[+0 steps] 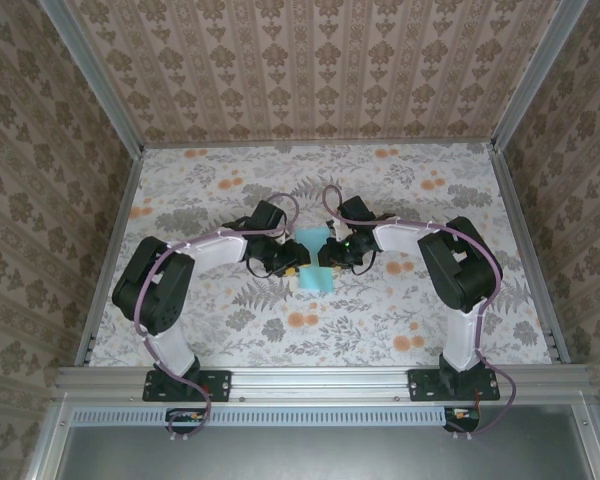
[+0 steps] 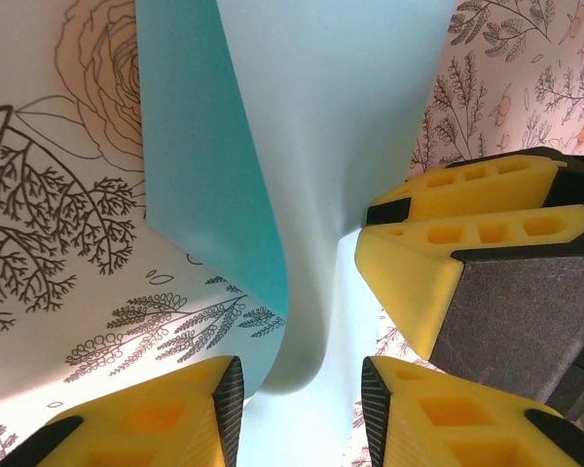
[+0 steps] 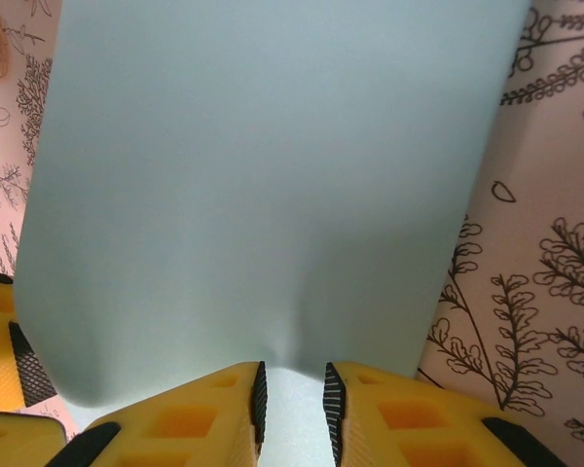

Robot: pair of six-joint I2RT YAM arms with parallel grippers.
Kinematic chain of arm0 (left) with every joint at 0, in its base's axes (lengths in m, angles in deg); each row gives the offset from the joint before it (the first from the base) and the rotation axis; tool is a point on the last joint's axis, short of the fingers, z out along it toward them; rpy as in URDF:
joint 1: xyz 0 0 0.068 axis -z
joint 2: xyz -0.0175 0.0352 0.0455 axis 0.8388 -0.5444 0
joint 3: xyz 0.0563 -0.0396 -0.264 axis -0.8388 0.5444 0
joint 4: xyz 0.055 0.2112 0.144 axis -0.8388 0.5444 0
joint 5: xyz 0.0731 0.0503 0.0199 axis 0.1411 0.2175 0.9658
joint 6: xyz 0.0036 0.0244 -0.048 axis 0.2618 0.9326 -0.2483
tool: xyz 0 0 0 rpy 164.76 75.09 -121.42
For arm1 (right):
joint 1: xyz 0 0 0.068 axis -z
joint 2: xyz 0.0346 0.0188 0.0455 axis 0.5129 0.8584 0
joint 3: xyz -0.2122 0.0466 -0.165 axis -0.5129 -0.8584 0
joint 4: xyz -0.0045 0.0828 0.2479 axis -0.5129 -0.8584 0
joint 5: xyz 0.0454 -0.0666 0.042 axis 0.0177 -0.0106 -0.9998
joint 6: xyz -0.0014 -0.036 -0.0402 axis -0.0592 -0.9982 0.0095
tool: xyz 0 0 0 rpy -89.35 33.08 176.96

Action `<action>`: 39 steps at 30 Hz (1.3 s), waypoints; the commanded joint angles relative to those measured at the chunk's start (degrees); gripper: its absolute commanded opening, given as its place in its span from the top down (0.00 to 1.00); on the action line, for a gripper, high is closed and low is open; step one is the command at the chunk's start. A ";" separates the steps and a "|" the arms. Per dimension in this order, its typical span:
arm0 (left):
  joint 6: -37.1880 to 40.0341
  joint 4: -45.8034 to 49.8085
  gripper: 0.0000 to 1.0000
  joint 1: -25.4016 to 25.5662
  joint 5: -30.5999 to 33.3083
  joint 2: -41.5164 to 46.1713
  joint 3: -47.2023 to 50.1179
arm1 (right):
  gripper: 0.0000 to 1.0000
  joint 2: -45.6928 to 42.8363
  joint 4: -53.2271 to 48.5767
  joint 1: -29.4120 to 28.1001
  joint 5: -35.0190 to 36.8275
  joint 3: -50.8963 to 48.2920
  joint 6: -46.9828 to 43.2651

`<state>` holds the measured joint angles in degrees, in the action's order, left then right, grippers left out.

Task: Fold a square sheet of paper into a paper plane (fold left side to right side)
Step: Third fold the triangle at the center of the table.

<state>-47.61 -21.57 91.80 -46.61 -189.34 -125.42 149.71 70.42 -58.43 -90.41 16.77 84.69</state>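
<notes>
1. Square sheet of paper (image 1: pixel 317 282) is curling up off the middle of the floral table (image 1: pixel 400 320), between both grippers.
2. Right gripper (image 3: pixel 294 394) is at the sheet's edge, jaws nearly together, with the paper puckering there.
3. Left gripper (image 2: pixel 302 404) is sitting half spread around a drooping fold; cannot tell if it is gripping.

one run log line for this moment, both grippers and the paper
phase: mid-fold | square sheet of paper: curled up between grippers | left gripper: jaws apart, sheet between | right gripper: sheet edge between jaws, grip unclear
</notes>
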 commanded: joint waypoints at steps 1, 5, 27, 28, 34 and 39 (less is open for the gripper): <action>-1.09 0.02 0.60 -0.33 -1.26 1.44 0.84 | 0.72 2.41 -2.36 0.33 1.88 0.14 -1.49; -1.44 0.09 0.60 -0.34 -1.27 2.10 1.75 | 0.72 2.39 -2.37 0.33 2.03 0.05 -1.48; -4.88 -6.53 0.54 0.02 -3.49 4.22 4.00 | 0.71 2.75 -2.27 0.41 1.95 0.23 -1.60; -4.97 -6.73 0.54 0.02 -3.54 4.12 3.98 | 0.71 2.77 -2.32 0.43 1.94 0.22 -1.59; -5.58 -7.31 0.52 0.28 -4.30 4.18 4.23 | 0.70 2.81 -2.30 0.42 1.87 0.17 -1.65; -5.67 -7.14 0.51 0.37 -4.03 3.98 4.69 | 0.69 2.88 -2.33 0.41 1.95 0.24 -1.64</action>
<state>-52.38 -28.49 91.87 -49.89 -186.35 -121.60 150.04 70.23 -58.24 -91.33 17.09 84.03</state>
